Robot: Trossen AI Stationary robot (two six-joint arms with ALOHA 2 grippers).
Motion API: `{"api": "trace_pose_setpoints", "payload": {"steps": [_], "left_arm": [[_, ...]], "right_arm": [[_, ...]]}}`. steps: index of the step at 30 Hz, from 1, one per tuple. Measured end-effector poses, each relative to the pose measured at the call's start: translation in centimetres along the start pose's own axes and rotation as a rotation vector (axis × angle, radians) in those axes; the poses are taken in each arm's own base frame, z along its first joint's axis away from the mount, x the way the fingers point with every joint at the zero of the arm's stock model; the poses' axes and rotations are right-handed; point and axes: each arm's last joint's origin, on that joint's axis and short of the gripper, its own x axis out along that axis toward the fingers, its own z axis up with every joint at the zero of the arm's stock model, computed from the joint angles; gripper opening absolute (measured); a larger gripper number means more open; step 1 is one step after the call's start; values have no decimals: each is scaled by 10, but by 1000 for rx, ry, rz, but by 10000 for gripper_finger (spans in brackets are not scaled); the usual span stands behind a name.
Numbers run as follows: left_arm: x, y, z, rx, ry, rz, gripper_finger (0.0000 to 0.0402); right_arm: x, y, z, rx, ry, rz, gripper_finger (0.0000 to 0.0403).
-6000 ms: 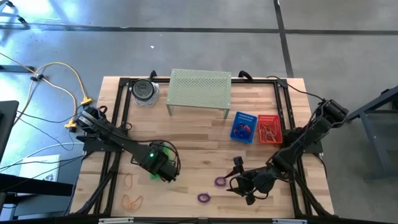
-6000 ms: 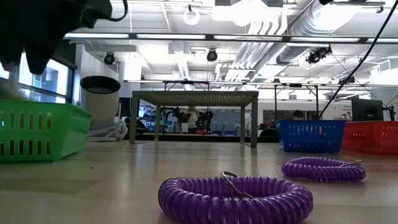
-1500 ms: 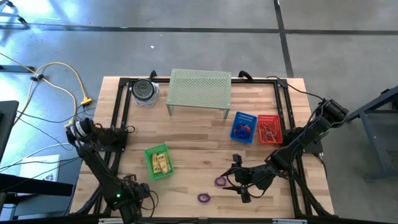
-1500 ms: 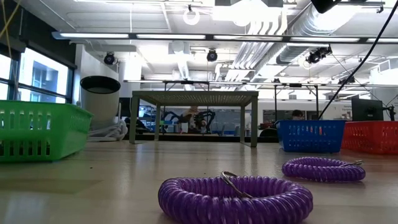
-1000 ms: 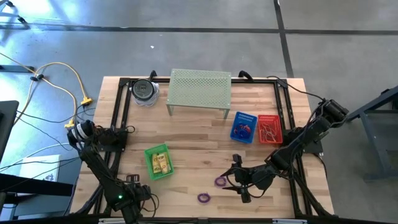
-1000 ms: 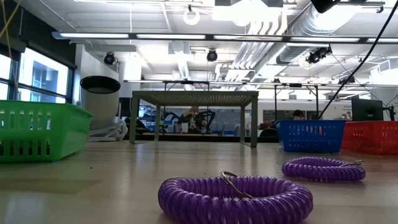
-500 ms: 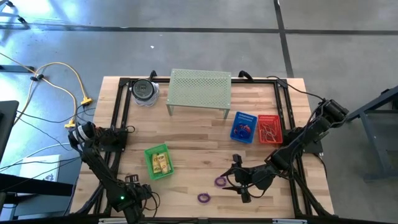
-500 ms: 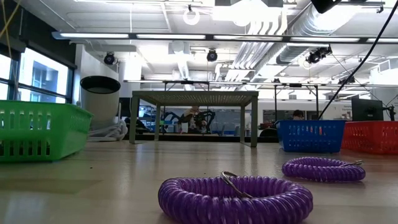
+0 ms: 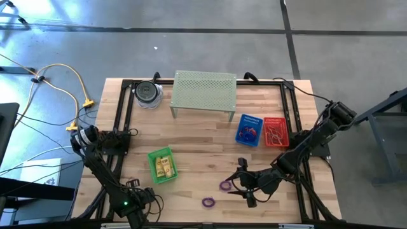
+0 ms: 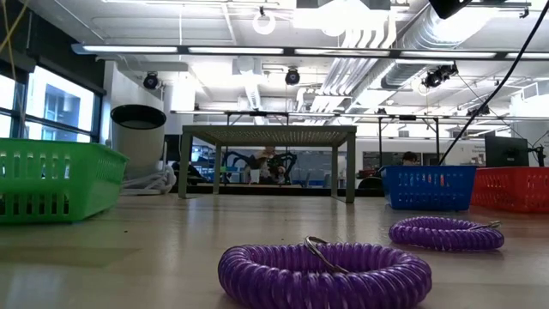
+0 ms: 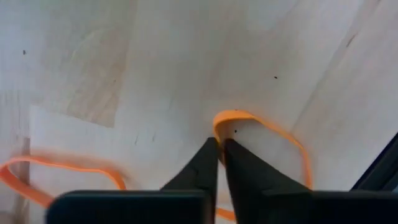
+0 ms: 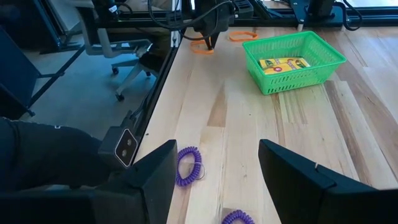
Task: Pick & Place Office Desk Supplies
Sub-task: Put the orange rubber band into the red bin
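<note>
Left hand [image 11: 219, 144] at bench's front-left corner, pinched on orange loop [image 11: 261, 127]; lift slowly, check band stays caught. Right hand [image 12: 214, 163] waits wide, front-right.

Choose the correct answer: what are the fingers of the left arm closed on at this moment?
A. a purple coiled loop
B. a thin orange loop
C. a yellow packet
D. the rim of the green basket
B: in the left wrist view the left gripper has its fingers pressed together on the edge of a thin orange loop lying on the wooden table.
</note>
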Motion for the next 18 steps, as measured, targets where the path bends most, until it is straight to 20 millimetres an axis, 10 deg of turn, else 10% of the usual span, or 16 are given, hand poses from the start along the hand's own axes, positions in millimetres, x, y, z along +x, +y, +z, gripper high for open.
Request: {"api": "trace_pose_setpoints", "payload": {"steps": [9, 18], "left_arm": [[-9, 0, 12, -93, 30, -25, 1], [-63, 5, 56, -128, 42, -2, 1]], "right_arm": [[0, 0, 0, 0, 0, 0, 215], [0, 3, -1, 1, 25, 76, 215]]}}
